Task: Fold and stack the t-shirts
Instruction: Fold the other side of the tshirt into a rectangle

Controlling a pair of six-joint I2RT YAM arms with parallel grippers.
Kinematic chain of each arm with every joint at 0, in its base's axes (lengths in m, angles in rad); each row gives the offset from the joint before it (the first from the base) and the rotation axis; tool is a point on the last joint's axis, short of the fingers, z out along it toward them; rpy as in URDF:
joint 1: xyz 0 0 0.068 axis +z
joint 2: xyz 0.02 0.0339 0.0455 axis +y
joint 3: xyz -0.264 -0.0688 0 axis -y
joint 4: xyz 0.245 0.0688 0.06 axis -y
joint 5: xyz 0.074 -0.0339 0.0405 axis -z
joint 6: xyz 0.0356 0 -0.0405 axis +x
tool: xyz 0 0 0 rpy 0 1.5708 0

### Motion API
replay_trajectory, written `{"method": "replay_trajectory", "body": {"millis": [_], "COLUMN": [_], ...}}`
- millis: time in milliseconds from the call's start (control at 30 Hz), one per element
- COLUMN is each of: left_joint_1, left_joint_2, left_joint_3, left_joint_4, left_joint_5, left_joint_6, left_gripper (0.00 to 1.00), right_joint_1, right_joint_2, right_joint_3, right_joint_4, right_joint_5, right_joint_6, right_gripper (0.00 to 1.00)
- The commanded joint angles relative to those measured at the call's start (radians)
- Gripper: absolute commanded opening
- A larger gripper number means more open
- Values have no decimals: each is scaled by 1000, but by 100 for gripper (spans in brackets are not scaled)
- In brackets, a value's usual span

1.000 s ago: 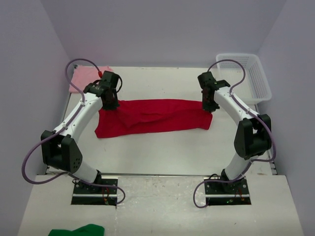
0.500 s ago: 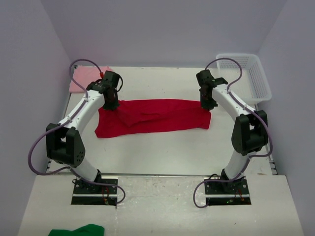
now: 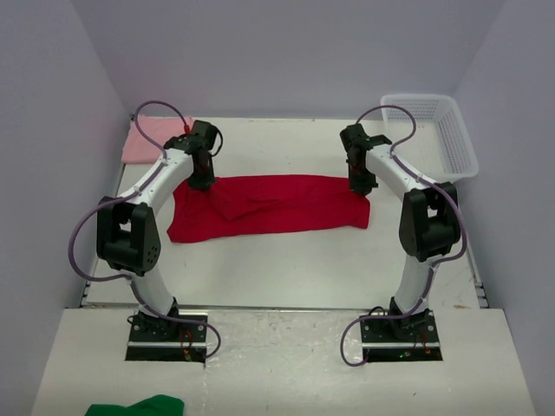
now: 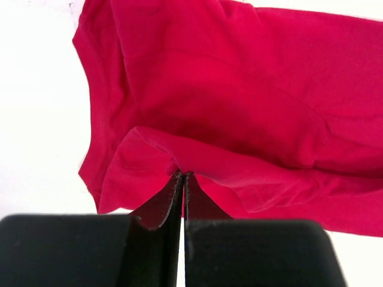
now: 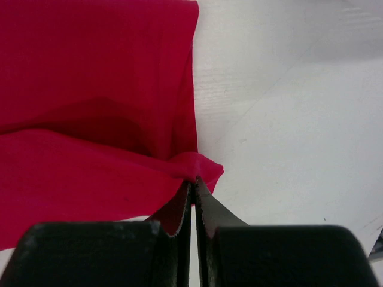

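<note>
Now the red tee (image 3: 269, 204) lies spread on the worktop (image 3: 286, 264), both ends pinched: left jaws pressed together on the left fold, right jaws on the right. The pink tee (image 3: 141, 146) sits at the far-left corner.

Open table (image 3: 286, 260) nearside of red tee (image 3: 269, 204); basket (image 3: 458, 139) and, apparently, pink tee (image 3: 140, 147) block far corners.
</note>
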Motion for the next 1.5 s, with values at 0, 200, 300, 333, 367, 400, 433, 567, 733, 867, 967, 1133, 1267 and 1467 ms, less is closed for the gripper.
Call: {"method": "replay_trajectory", "body": {"millis": [0, 200, 300, 333, 367, 400, 433, 567, 733, 867, 967, 1133, 1267, 1467], "left_joint_1": [15, 24, 37, 41, 52, 57, 60, 74, 81, 81, 81, 81, 81, 81], "left_joint_2": [34, 100, 128, 131, 130, 122, 117, 126, 157, 182, 209, 238, 252, 264], "left_joint_3": [75, 112, 124, 126, 123, 120, 117, 138, 167, 197, 207, 207, 218, 232], "left_joint_4": [14, 4, -9, -9, -8, 0, 12, 9, -2, 3, -3, 3, 3, 9], "left_joint_5": [2, -36, -54, -58, -53, -48, -45, -39, -30, -13, -12, -5, -10, -16], "left_joint_6": [25, 25, 19, 7, 1, -2, -7, -2, -1, 1, 5, 7, 5, 1], "left_gripper": [0, 0, 0, 0, 0, 0, 0, 0, 0, 0, 0, 0, 0, 0], "right_joint_1": [-11, -21, -25, -28, -31, -40, -42, -54, -64, -65, -67, -67, -67, -67], "right_joint_2": [27, 88, 113, 125, 131, 136, 139, 137, 145, 159, 172, 191, 197, 219], "right_joint_3": [65, 115, 131, 131, 131, 132, 128, 123, 129, 140, 143, 151, 164, 201], "right_joint_4": [-17, -40, -51, -54, -54, -61, -61, -55, -55, -55, -54, -46, -48, -61], "right_joint_5": [1, 9, 13, 17, 20, 24, 24, 18, 12, 4, -3, -2, -8, -11], "right_joint_6": [-19, -25, -24, -22, -19, -18, -15, -13, -16, -19, -18, -19, -21, -28], "right_gripper": [0, 0, 0, 0, 0, 0, 0, 0, 0, 0, 0, 0, 0, 0]}}
